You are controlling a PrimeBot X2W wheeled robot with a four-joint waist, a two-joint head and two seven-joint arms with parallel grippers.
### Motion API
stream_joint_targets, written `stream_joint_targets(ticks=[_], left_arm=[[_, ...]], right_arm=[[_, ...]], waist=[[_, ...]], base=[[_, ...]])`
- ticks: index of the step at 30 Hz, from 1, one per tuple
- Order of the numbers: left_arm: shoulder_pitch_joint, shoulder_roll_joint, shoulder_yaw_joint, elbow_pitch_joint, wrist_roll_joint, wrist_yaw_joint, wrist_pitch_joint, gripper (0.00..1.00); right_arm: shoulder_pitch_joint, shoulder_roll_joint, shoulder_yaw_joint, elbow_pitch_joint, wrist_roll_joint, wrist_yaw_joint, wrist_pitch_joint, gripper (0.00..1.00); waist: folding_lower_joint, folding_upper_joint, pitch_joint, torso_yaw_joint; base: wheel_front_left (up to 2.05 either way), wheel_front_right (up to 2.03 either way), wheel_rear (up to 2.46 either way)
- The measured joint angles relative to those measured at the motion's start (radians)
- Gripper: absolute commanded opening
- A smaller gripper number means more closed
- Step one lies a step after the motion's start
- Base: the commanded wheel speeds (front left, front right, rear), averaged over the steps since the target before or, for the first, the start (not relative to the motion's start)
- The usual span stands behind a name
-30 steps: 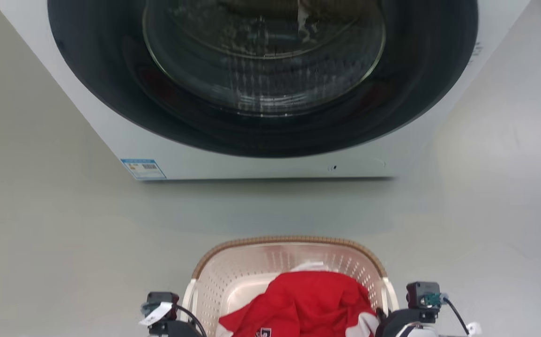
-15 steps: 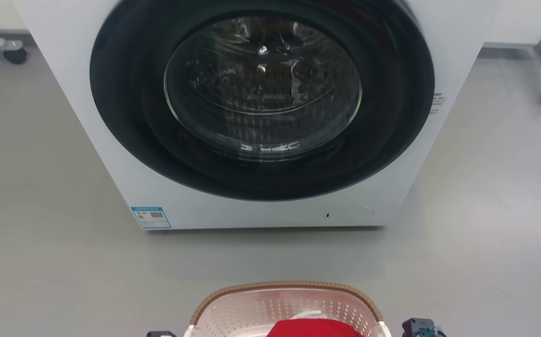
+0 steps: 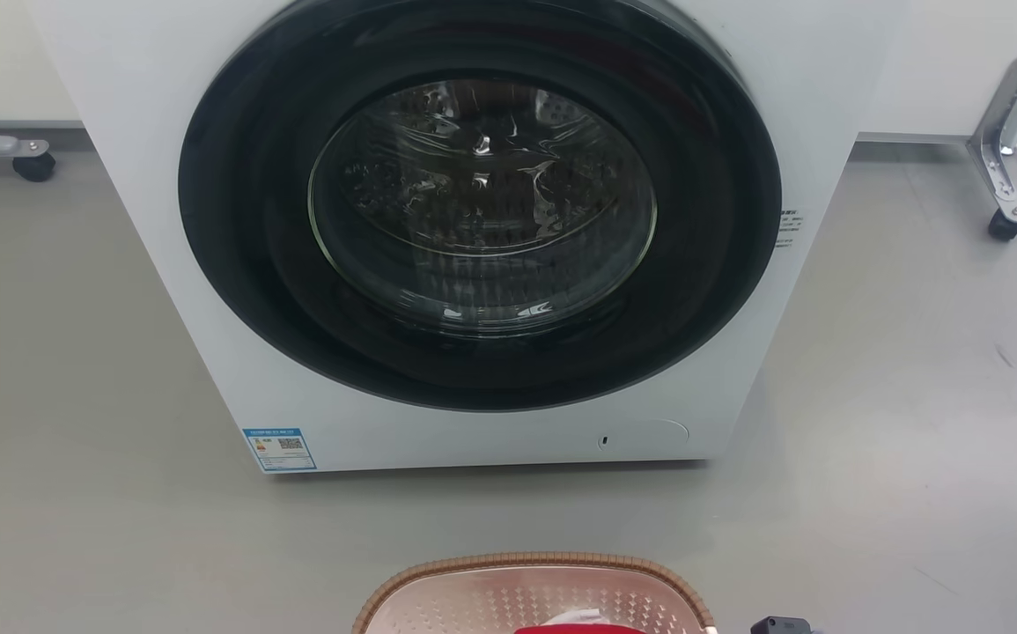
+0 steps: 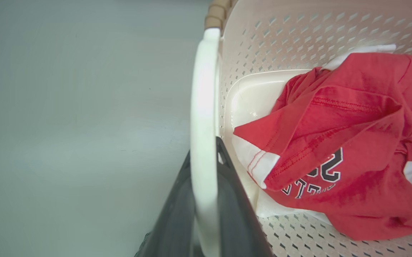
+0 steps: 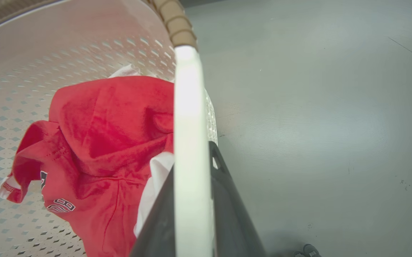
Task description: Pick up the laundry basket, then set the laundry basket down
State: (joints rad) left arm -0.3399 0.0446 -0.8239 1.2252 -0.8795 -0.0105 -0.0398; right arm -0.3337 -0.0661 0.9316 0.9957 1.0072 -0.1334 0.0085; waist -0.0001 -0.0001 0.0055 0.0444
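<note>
The laundry basket (image 3: pixel 530 561), cream-white and perforated with a brown woven rim, shows its far end at the bottom edge of the head view, in front of the washing machine. In the left wrist view my left gripper (image 4: pixel 204 148) is shut on the basket's white left handle (image 4: pixel 203 100), one dark finger on each side of it. In the right wrist view my right gripper (image 5: pixel 191 157) is shut the same way on the white right handle (image 5: pixel 187 107). A red shirt (image 4: pixel 352 142) with dark lettering lies crumpled inside the basket, over something white.
A white front-loading washing machine (image 3: pixel 490 229) with a dark round door, shut, stands straight ahead on the grey floor (image 3: pixel 77 528). Caster legs of frames stand at the far left (image 3: pixel 33 165) and far right (image 3: pixel 1001 224). Open floor lies between basket and machine.
The head camera has tilted up and back: the machine now sits lower and smaller in its view, and the basket has slid to the bottom edge. The left wrist has dropped out of the picture, and only the top of the right one still shows.
</note>
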Motion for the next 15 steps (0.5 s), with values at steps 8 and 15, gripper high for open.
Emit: stream_joint_targets(ticks=[8, 15], left_arm=[[0.000, 0.002, -0.004, 0.001, -0.001, -0.007, 0.000, 0.00], [0.000, 0.002, -0.009, 0.001, -0.007, -0.006, 0.000, 0.00]], right_arm=[[0.000, 0.000, 0.019, 0.006, 0.026, -0.005, -0.001, 0.00], [-0.001, 0.000, 0.035, 0.014, 0.051, -0.005, -0.004, 0.00]], waist=[[0.0000, 0.0001, -0.005, -0.001], [0.0000, 0.0001, -0.006, -0.001]], base=[[0.00, 0.00, 0.00], [0.00, 0.00, 0.00]])
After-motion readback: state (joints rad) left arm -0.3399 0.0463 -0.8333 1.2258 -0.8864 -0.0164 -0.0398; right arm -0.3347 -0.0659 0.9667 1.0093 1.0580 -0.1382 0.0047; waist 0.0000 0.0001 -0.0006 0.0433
